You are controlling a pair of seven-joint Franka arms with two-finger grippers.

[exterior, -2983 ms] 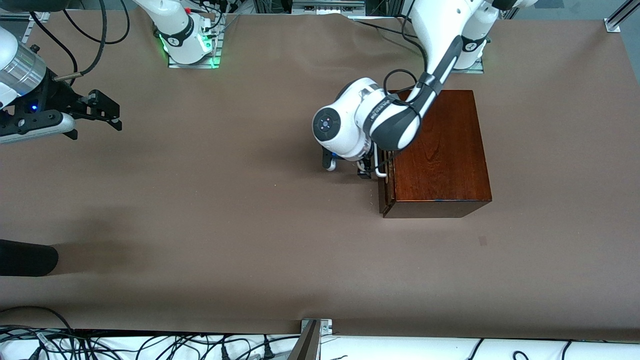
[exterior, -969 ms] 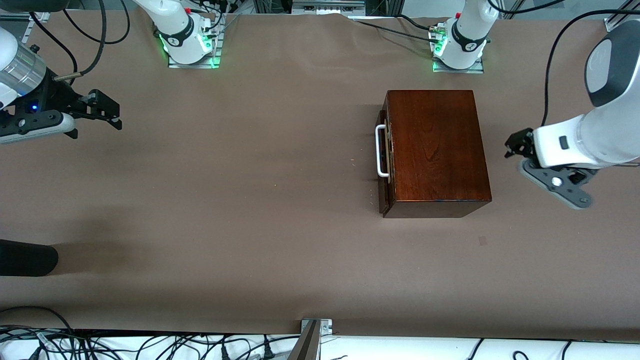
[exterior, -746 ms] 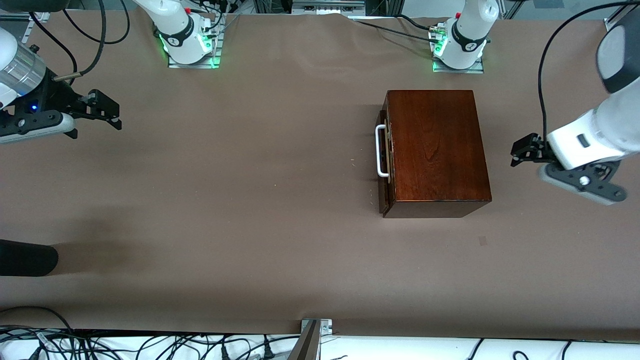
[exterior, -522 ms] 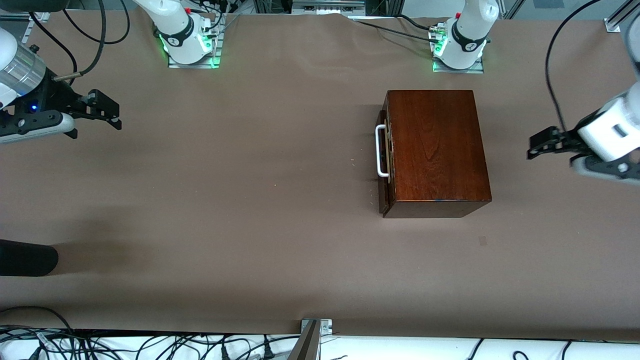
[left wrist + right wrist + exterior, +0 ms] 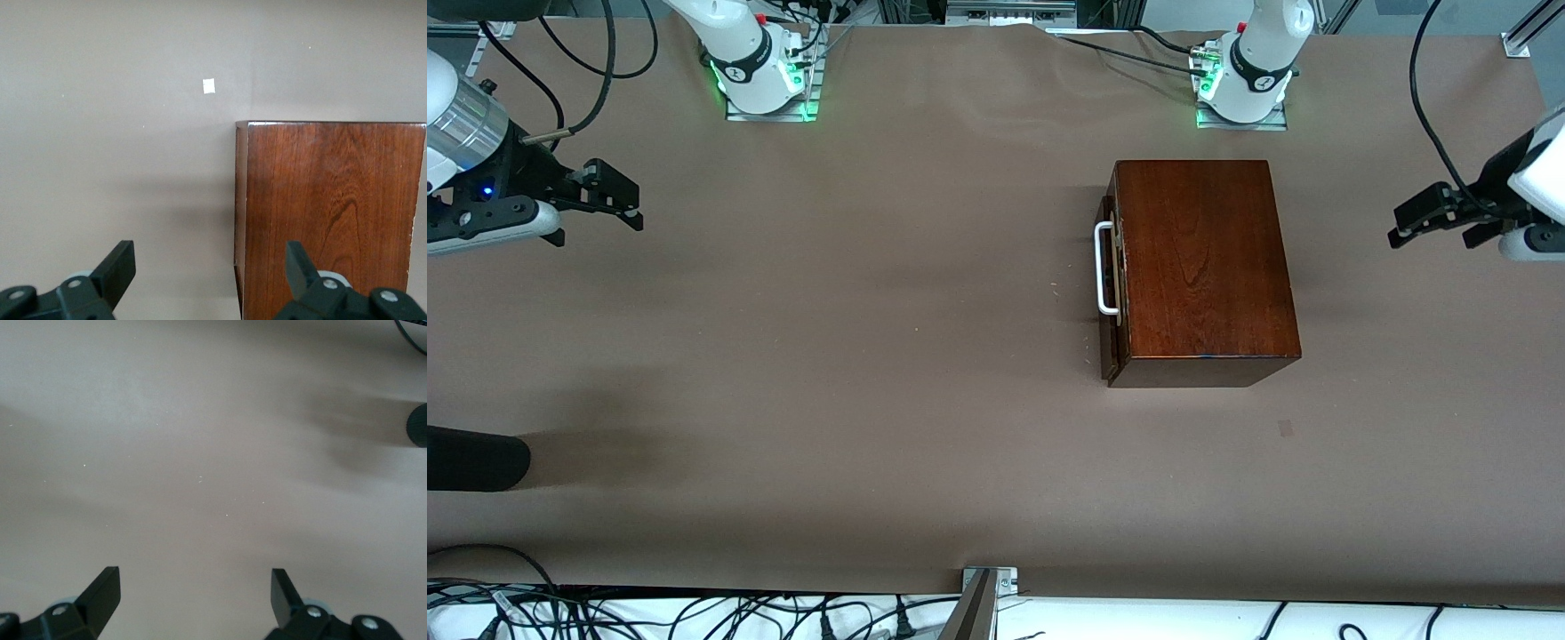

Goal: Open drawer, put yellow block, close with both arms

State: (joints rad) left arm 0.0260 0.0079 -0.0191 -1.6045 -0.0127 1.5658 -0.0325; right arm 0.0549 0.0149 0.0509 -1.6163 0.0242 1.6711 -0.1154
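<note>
Your table (image 5: 925,373), covered in brown, took up nearly the whole front view. On it, toward the left arm's end, sat the box (image 5: 1202,267), with its drawer (image 5: 1107,284) pushed almost fully in; only a thin strip of the drawer front stood out from the box face, and the white handle (image 5: 1105,269) ran along it, facing the right arm's end. You could see no block in any view, so I cannot tell where it was.

Your left gripper (image 5: 1436,216) hung over bare table at the left arm's end, well apart from the box. Its fingers (image 5: 120,267) were spread wide with nothing between them, and the left wrist view looked down past them at the box top (image 5: 330,213).

Your right gripper (image 5: 609,197) waited over bare table at the right arm's end, its fingers (image 5: 103,590) likewise wide apart and holding nothing.
</note>
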